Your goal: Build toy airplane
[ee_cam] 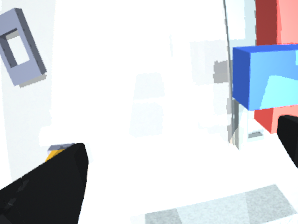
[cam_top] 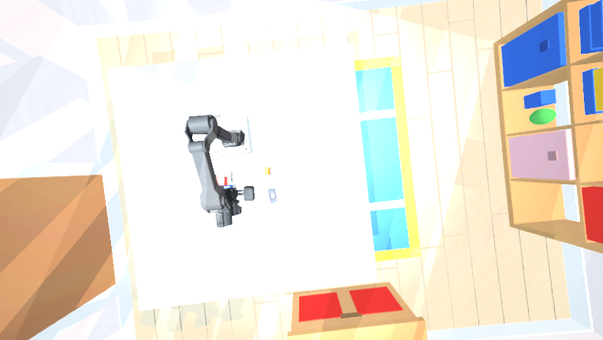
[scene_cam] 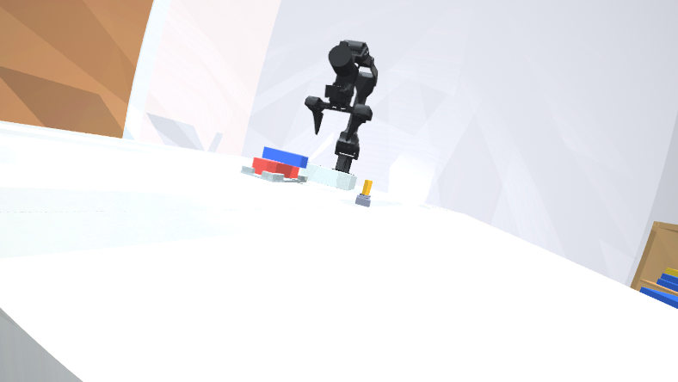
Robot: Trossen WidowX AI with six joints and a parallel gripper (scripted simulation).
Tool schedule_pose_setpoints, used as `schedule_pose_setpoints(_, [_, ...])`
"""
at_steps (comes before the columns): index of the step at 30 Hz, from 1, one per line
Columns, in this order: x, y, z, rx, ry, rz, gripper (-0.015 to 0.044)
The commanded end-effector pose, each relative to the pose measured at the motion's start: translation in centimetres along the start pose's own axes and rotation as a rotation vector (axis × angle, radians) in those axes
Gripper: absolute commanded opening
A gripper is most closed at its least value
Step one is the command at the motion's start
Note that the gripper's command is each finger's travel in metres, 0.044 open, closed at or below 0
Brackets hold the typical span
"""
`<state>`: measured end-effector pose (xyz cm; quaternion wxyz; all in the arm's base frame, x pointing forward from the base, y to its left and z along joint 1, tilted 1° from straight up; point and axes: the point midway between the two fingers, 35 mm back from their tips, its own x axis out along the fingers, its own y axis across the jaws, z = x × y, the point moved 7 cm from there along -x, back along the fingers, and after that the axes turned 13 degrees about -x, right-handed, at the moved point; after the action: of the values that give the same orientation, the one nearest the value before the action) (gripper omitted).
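So the gripper is spread wide, pinching nothing. Blue wing on red fuselage sits lower, off to one side; yellow fin's below too.

Quick tally for anyone counting: one arm; one gripper, two fingers; one red fuselage, one blue wing, one yellow tail fin; one jig; one grey piece with a rectangular opening, upper left in the wrist view; in the top view, three light-blue panels right of centre, two red panels at the bottom and, upper right, one green oval plus one pink panel.
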<state>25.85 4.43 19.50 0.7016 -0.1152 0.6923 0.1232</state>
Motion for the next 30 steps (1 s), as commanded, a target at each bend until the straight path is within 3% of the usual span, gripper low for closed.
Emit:
schedule_pose_setpoints(1, [-0.1, 5.0, -1.1, 0.005, -0.001, 0.008, 0.044])
schedule_pose_setpoints(10, [0.0, 13.6, -5.7, 0.005, 0.005, 0.019, 0.044])
schedule_pose_setpoints(15, [0.3, 13.7, -5.8, 0.005, 0.006, 0.019, 0.044])
schedule_pose_setpoints(20, [5.5, 13.8, -5.8, 0.005, 0.006, 0.019, 0.044])
schedule_pose_setpoints(30, [7.2, 13.8, -5.9, 0.005, 0.006, 0.019, 0.044])
